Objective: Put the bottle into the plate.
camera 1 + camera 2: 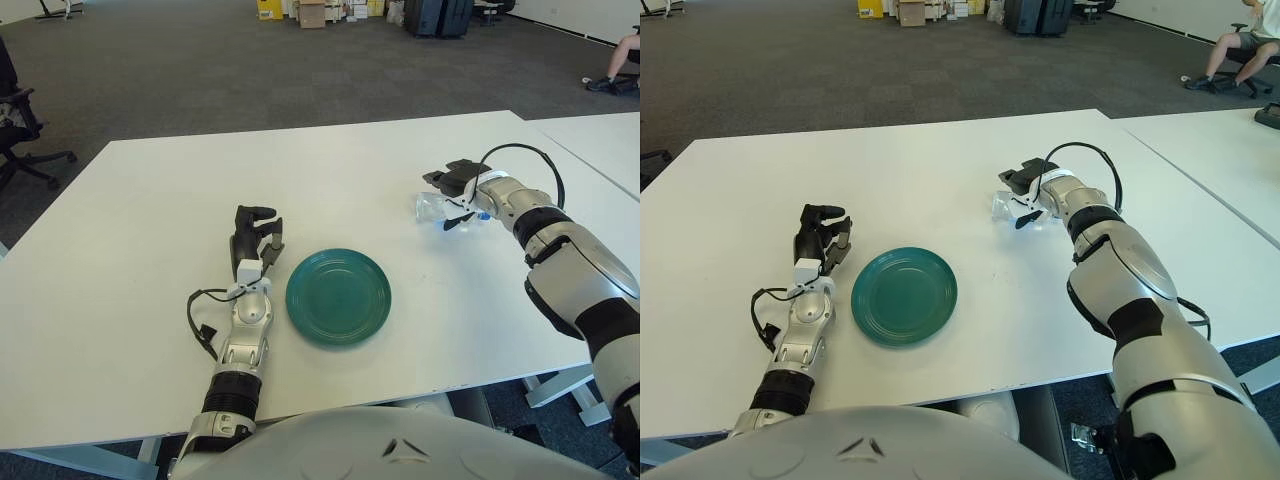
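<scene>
1. White table (150,250) takes up most of what I can see, and nearly all of it is bare, so a bottle that gets away has plenty of room to roll toward an edge.
2. Teal plate (338,297) sits near the front, with the left hand (254,236) idle just to its left, fingers loosely curled around nothing.
3. Right hand (460,190) is way over on the far right, fingers open at the clear plastic bottle (436,208), which is lying on its side on the table, well apart from the plate.
4. Honestly the grip looks like the risk: it's a slick, squashy bottle to be caught near its blue-capped end, so I'd guess it could pivot or squirt out on the lift.
5. Also the plate rim is shallow, so a sideways bottle could just roll back off.
</scene>
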